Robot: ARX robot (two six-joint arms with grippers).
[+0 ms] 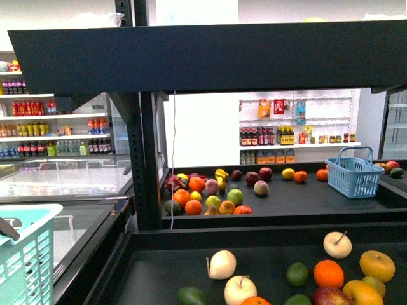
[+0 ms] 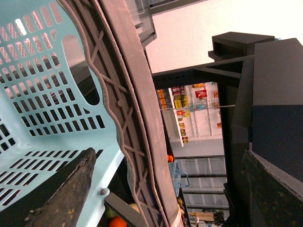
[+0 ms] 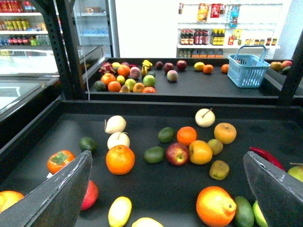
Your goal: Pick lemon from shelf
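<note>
The right hand [image 3: 166, 157] hangs low over the near tabletop of the black shelf [image 3: 161, 189], its two fingers [image 3: 61, 194] spread wide with nothing between them. The lemon [image 3: 120, 211], a small yellow oval, lies on that surface just beside a reddish fruit [image 3: 90, 195] and near a large orange [image 3: 120, 159]. The left hand [image 2: 168, 153] is likewise spread open, the rim of a pale-blue basket [image 2: 47, 94] running between its fingers; contact cannot be judged. Farther back, a second level holds more fruit and a blue basket [image 1: 354, 175]. Beyond stand white wall shelves [image 1: 267, 135] of bottles.
</note>
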